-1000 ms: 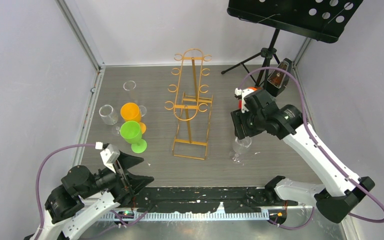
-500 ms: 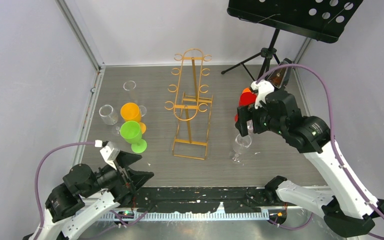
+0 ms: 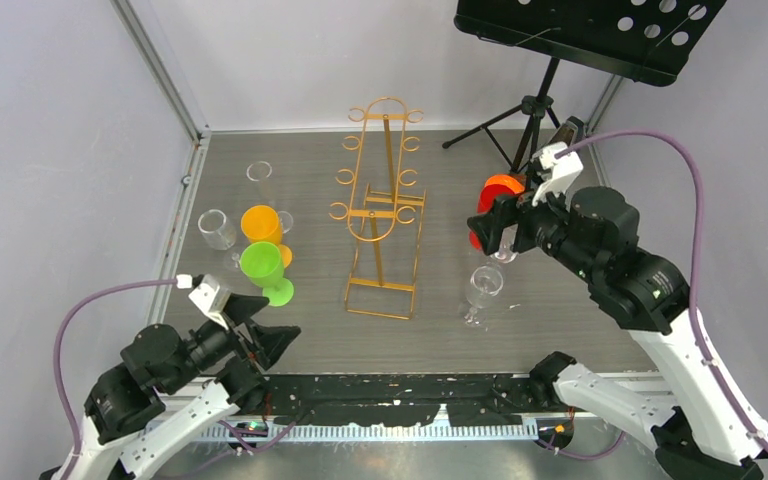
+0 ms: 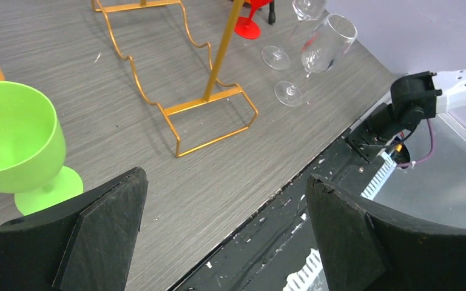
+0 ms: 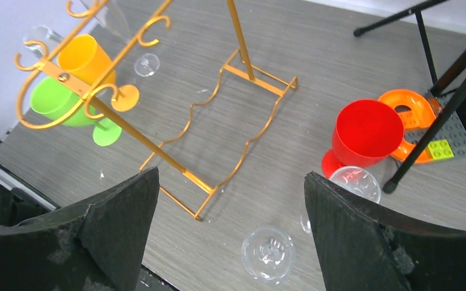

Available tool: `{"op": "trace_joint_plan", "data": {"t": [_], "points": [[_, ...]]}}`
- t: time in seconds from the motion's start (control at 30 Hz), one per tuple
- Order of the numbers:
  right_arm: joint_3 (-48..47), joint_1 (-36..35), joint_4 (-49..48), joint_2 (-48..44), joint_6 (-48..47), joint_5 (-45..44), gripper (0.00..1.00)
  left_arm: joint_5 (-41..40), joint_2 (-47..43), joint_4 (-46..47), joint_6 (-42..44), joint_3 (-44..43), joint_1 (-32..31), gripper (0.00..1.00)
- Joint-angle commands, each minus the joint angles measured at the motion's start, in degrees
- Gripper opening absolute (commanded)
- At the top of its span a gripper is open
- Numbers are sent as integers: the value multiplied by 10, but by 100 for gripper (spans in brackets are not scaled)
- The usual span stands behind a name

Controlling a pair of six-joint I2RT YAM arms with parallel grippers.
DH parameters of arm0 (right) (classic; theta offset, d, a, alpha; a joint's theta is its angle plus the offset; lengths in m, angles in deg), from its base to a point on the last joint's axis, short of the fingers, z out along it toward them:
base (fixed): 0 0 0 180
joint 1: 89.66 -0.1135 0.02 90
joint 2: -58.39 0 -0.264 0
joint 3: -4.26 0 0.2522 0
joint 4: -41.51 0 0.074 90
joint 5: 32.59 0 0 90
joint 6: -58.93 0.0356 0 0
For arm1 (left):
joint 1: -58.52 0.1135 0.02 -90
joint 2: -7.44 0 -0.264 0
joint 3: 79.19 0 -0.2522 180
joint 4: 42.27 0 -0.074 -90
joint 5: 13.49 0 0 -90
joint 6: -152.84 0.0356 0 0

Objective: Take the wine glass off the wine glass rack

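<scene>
Right gripper (image 3: pixel 488 222): I released and lifted away, jaws apart.
Wine glass (image 3: pixel 483 286): upright, off the wine glass rack (image 3: pixel 384 205).
Left gripper (image 3: pixel 265 323): agape, empty.

Grey wood-grain tabletop (image 3: pixel 300 180) enclosed by plain pale walls (image 3: pixel 60 150) with aluminium corner posts (image 3: pixel 160 70). Black tripod music stand (image 3: pixel 540 25) occupies the far right corner.
</scene>
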Motion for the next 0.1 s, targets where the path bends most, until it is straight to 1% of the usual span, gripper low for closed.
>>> {"op": "trace_joint_plan", "data": {"t": [0.0, 0.07], "points": [[0, 2, -53, -14, 10, 17, 95, -32, -24, 16, 5, 6, 1, 100], [-3, 2, -52, -14, 15, -2, 95, -35, -37, 20, 5, 12, 1, 100]]}}
